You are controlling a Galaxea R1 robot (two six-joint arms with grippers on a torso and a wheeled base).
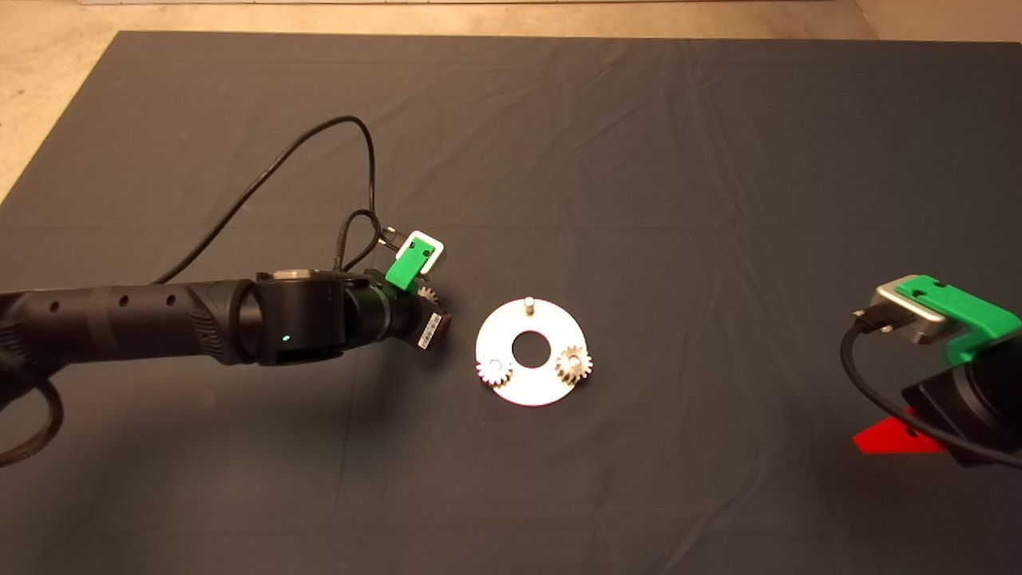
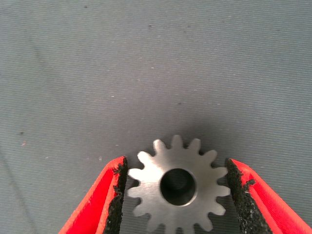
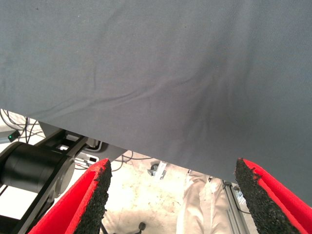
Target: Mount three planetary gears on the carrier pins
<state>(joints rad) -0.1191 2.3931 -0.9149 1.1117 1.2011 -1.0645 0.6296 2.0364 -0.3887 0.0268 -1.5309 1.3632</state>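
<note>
Left green gripper [image 2: 175,195] with red fingers pinches a small silver-grey toothed spur gear [image 2: 178,185] flat between its black pads, just left of the flat round silver-white disc [image 1: 530,352]. Two more gears [image 1: 494,371] [image 1: 573,364] sit on carrier pins (near side); the far pin [image 1: 528,303] stands bare. Right gripper [image 3: 170,195] waits at the dark mat's [image 1: 718,160] lower right edge, fingers spread, grasping nothing.

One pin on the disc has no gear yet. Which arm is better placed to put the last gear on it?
The left. Its gripper has the third gear between its fingers, just left of the disc, close to the bare pin. The right gripper waits open and empty at the mat's right edge.
</note>
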